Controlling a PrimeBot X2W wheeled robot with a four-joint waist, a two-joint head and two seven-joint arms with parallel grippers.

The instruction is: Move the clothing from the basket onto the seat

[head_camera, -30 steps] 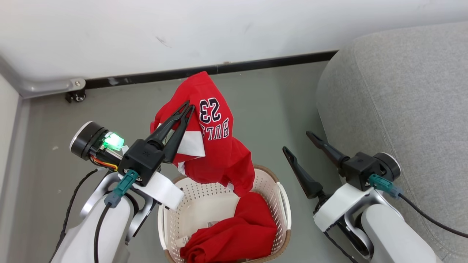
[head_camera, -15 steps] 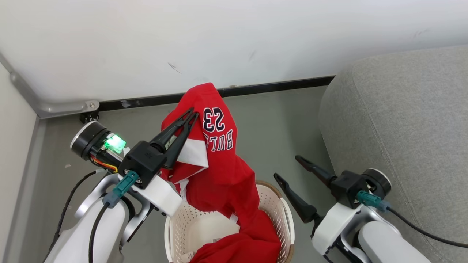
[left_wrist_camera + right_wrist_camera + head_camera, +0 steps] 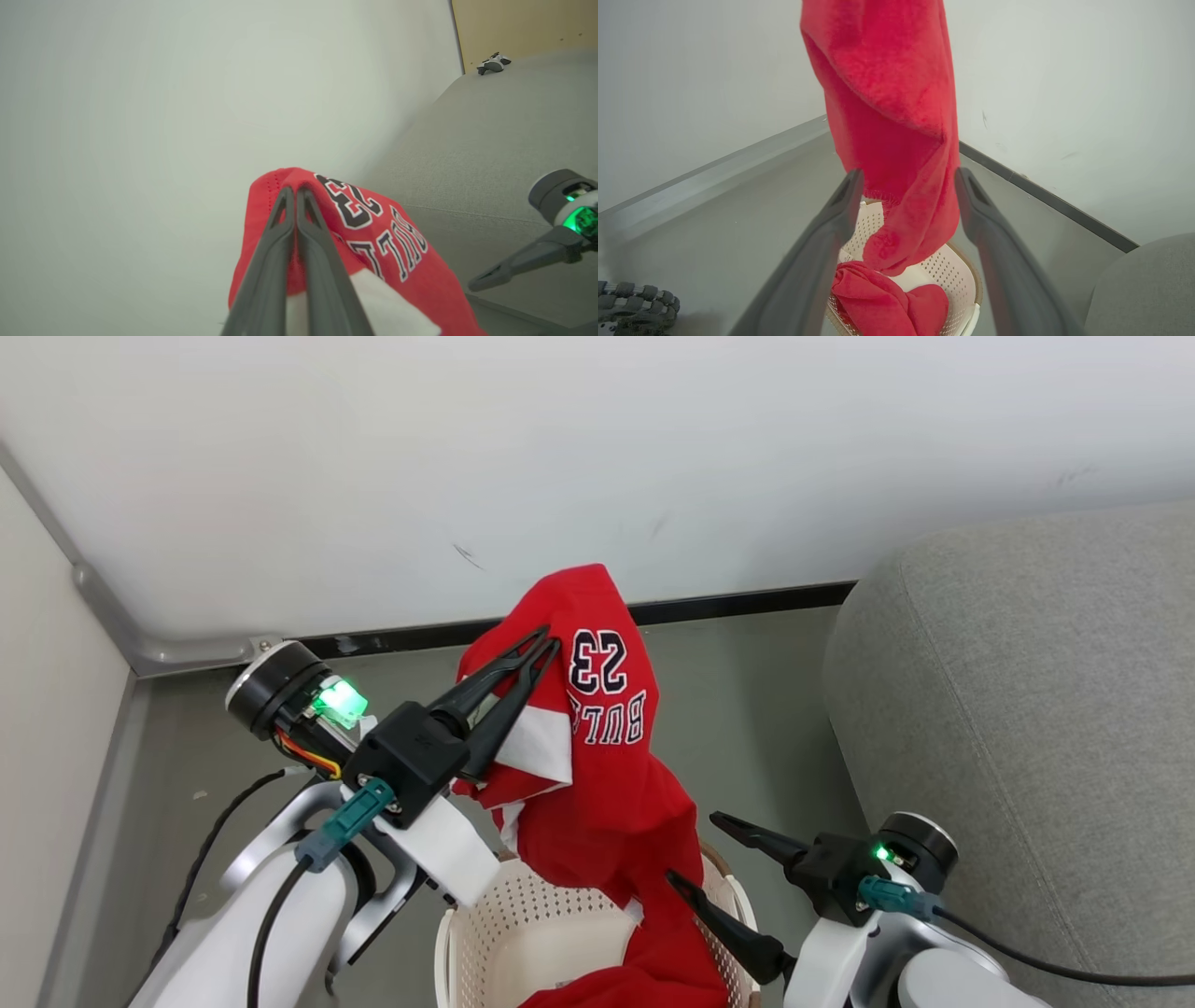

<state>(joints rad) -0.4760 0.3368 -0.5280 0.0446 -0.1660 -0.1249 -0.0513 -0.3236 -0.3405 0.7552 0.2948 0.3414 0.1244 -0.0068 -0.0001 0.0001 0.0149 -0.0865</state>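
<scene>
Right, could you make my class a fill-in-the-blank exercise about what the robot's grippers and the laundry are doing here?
1. The left gripper is ____ on the red jersey.
2. The number printed on the jersey is ____.
3. The right gripper has its fingers wide ____.
4. The grey sofa stands on the robot's ____ side.
Missing words: shut; 23; open; right.

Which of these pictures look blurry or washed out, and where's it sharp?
Head view: evenly lit and sharp, the jersey print readable. Left wrist view: the left gripper near the lens is soft, the wall washed pale, a green light glowing. Right wrist view: the right gripper is blurred, the basket fairly crisp.
</scene>
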